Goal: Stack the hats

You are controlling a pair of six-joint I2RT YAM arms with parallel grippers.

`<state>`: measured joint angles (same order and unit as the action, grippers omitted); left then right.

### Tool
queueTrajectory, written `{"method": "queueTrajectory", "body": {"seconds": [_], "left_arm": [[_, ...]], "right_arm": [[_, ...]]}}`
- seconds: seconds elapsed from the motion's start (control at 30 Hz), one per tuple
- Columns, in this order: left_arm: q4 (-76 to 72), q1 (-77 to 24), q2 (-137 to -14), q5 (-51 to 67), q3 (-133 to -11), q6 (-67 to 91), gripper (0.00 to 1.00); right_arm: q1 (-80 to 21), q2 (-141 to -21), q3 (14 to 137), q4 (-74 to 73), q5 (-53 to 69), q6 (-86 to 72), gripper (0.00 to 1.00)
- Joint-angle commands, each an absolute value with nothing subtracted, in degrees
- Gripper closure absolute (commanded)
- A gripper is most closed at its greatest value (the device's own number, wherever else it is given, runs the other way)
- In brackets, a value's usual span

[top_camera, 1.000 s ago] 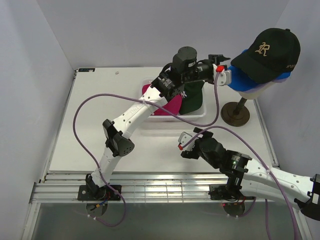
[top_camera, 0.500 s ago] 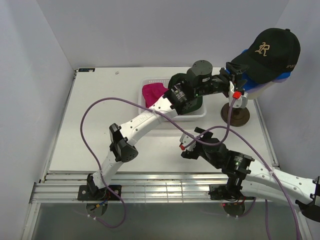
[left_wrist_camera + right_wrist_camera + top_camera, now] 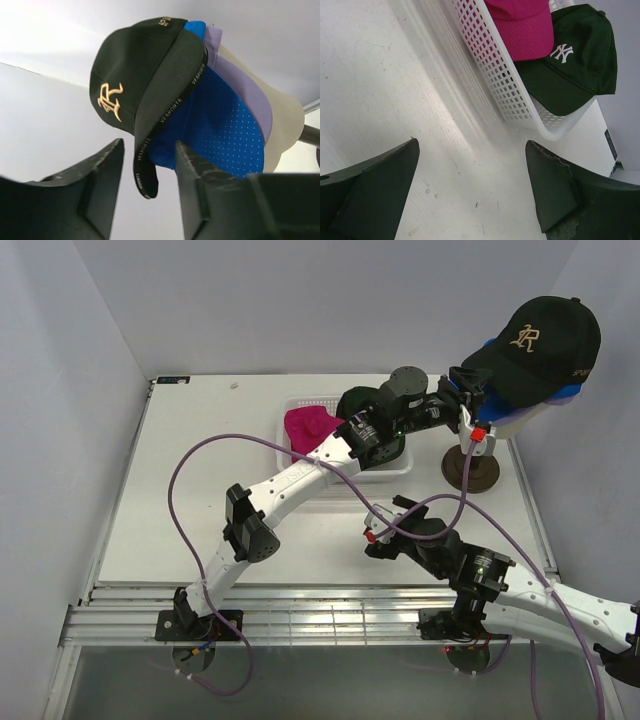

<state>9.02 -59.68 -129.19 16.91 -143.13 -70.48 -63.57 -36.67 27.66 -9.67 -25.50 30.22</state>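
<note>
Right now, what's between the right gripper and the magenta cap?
In the right wrist view, only a stretch of table and the near mesh wall of the basket lie between the open right gripper and the magenta cap.

Cream egg-shaped mannequin head mounted on a brown stand with a round base, at the far right of the white table top. A white plastic mesh basket, rectangular, stands at far centre, left of the stand and apart from it. Pale grey walls enclose three sides.
</note>
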Motion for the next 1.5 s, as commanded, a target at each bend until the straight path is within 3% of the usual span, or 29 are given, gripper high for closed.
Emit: {"method": "queueTrajectory", "body": {"seconds": [0.0,0.17,0.23,0.43,0.57,0.67,0.8,1.47], "left_arm": [[7.8,-59.2,-128.8,16.6,-142.6,-72.1,0.47],[4.7,-59.1,-129.5,16.0,-142.2,-72.1,0.50],[2.3,-59.0,-129.9,15.8,-142.0,-72.4,0.61],[1.5,-58.8,-130.6,16.0,-141.7,-73.3,0.70],[1.7,-58.5,-130.3,16.3,-141.1,-74.3,0.81],[1.8,-58.4,-129.9,16.8,-140.5,-74.7,0.83],[-0.9,-58.2,-129.6,17.0,-138.9,-75.9,1.00],[-15.2,-57.3,-129.7,24.7,-136.4,-73.7,1.00]], "right_arm": [[-64.0,-35.9,27.7,-6.8,-25.4,28.8,0.09],[-63.9,-36.0,27.8,-6.8,-25.3,28.7,0.09],[-63.9,-36.1,27.7,-6.9,-25.3,28.5,0.09],[-63.9,-35.5,27.7,-7.2,-26.0,28.3,0.09],[-63.9,-35.2,27.5,-7.1,-26.2,28.3,0.09],[-63.9,-35.4,27.5,-7.0,-26.3,28.3,0.09],[-63.9,-36.1,27.6,-7.1,-26.1,28.1,0.10],[-63.9,-38.1,27.7,-7.9,-26.5,27.9,0.10]]}}
